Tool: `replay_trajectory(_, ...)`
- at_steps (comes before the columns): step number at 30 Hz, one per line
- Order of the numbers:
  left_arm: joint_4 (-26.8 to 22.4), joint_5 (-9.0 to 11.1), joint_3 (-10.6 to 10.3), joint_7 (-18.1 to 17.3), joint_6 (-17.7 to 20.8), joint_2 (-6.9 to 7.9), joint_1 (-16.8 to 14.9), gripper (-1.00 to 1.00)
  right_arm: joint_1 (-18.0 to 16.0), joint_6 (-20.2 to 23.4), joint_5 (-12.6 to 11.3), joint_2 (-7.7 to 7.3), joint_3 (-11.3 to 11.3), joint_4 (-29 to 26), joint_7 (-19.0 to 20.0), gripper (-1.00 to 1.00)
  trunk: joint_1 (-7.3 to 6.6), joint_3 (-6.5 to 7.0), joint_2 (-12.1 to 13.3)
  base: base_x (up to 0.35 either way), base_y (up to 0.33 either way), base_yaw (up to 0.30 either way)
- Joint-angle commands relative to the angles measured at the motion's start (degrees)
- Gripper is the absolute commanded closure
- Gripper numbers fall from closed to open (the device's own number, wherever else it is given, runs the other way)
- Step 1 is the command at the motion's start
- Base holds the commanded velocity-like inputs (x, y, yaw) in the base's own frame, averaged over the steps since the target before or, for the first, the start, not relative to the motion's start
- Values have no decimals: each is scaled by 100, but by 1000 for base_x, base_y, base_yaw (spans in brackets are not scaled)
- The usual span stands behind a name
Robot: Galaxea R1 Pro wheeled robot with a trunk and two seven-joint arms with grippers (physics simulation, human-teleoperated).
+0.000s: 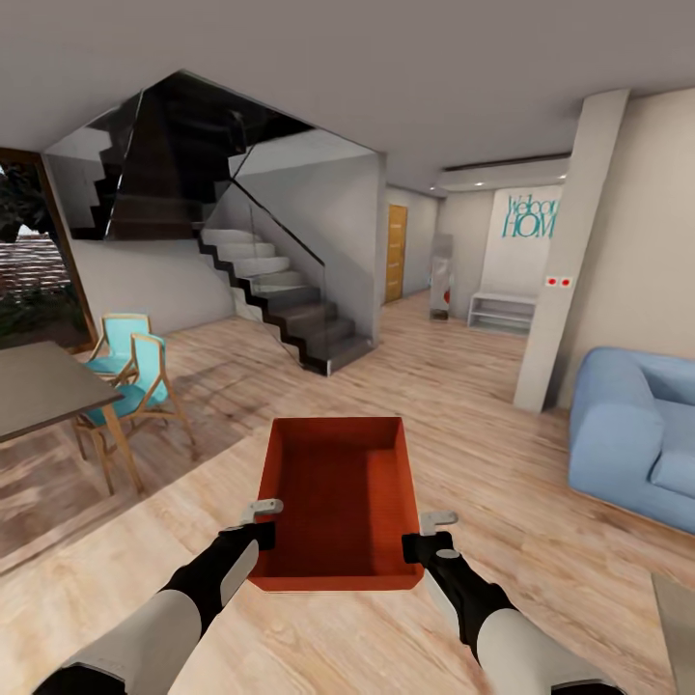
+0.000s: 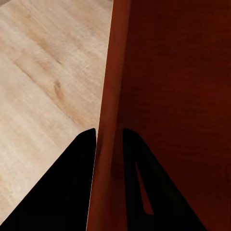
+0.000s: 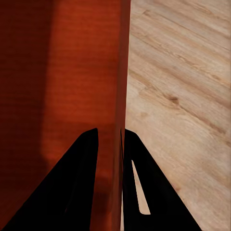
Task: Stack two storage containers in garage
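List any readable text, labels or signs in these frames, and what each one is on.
"Welco… HOM…" in teal lettering on the far white wall; the pillar cuts off the ends of both words.
Two small red marks on a white plate on the pillar: too small to read.
The storage container carries no text.

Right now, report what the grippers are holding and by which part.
One storage container, carried between both arms: the left gripper pinches its left side wall, the right gripper its right side wall, one finger inside and one outside.
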Motion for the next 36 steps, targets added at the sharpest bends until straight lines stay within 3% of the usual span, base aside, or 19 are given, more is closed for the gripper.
replay_trajectory(1,-29,-77,179,81,37,11,-11,100,3,46,-35,-6,104,-2,-45,100,4,-8,-5,319,0,0)
replay_trajectory(14,-29,-77,179,81,37,18,-10,100,2,48,-57,-6,104,-2,-50,100,4,-8,-5,319,0,-21)
replay_trajectory(36,-29,-77,179,86,37,19,-14,100,4,42,-72,-6,104,-2,-45,100,4,-8,-5,319,0,-272)
